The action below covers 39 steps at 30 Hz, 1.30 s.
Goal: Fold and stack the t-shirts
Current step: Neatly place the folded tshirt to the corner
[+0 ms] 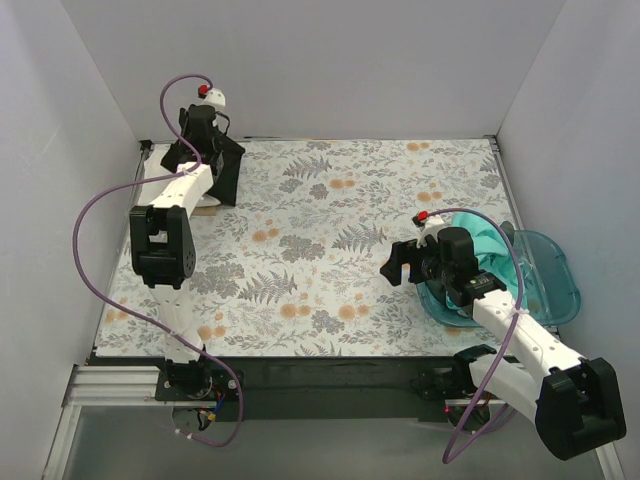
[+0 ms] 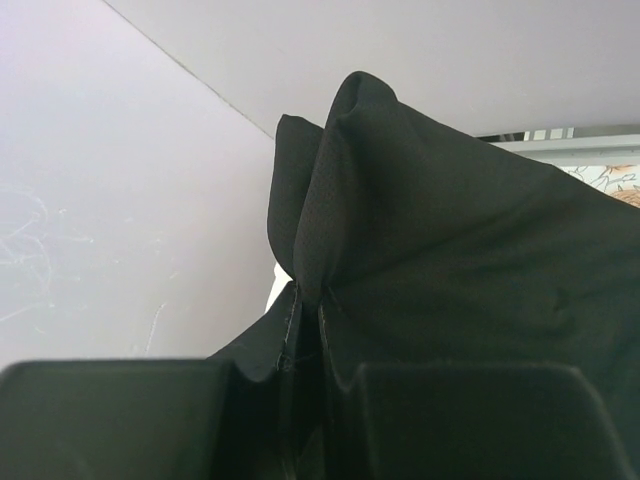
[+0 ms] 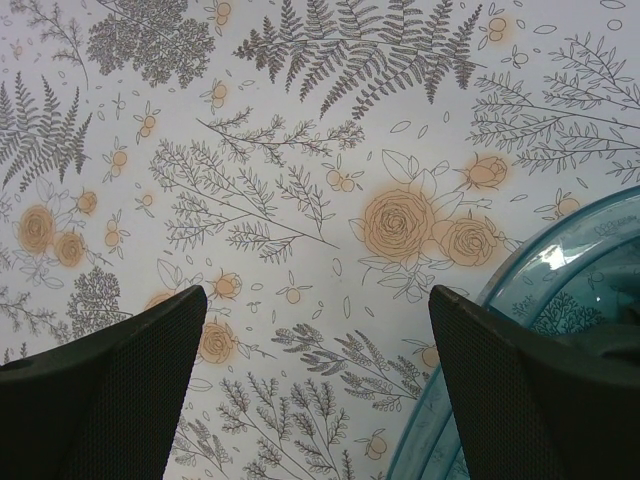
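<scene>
My left gripper (image 1: 203,128) is at the table's far left corner, shut on the black t-shirt (image 1: 222,170), which hangs from it in a bunch down to the table. In the left wrist view the black cloth (image 2: 450,250) is pinched between my shut fingers (image 2: 305,330). A sliver of white cloth (image 1: 206,205) shows under the black shirt. The teal t-shirt (image 1: 497,256) lies in the blue bin, partly hidden by my right arm. My right gripper (image 1: 402,262) is open and empty, just above the table left of the bin; the right wrist view shows its fingers wide apart (image 3: 318,330).
The translucent blue plastic bin (image 1: 552,272) stands at the right edge; its rim shows in the right wrist view (image 3: 560,250). The floral table cover (image 1: 320,230) spans the table. Grey walls close in the left, back and right sides.
</scene>
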Motion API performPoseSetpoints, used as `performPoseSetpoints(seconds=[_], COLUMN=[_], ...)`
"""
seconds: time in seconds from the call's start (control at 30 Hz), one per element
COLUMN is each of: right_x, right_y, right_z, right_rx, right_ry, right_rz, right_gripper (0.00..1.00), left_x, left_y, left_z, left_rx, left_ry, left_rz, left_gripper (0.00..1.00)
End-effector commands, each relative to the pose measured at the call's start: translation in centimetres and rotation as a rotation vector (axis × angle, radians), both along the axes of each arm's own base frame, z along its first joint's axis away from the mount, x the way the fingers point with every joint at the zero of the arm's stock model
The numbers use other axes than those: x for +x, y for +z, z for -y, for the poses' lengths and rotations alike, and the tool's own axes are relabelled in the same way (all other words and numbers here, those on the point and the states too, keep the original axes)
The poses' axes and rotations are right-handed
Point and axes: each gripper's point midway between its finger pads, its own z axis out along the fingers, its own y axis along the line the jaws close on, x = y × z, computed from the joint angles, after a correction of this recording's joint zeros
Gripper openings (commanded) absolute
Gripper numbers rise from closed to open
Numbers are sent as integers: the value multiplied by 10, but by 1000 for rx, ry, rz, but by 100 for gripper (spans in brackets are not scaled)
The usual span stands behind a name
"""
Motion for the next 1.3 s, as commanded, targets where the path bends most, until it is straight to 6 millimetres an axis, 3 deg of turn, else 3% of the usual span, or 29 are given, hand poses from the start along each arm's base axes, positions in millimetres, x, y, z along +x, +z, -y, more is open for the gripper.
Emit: performPoseSetpoints(seconds=[0.0, 0.23, 0.47, 0.73, 1.0, 1.27], right_x=[-5, -5, -7, -9, -9, -10], right_y=[-20, -19, -18, -18, -17, -16], right_z=[13, 12, 12, 10, 10, 9], right_rx=[-60, -55, -49, -42, -42, -34], right_ry=[-41, -42, -38, -28, -29, -22], right_rz=[-57, -59, -56, -57, -54, -52], right_gripper=[98, 98, 98, 98, 98, 98], left_x=[-21, -39, -49, -48, -50, -52], left_y=[111, 140, 150, 136, 141, 127], left_z=[-4, -4, 0, 3, 7, 15], left_rx=[0, -31, -62, -89, -137, -194], left_ry=[4, 2, -18, -33, -45, -65], left_rz=[211, 253, 264, 242, 257, 218], left_gripper=[0, 0, 0, 0, 0, 0])
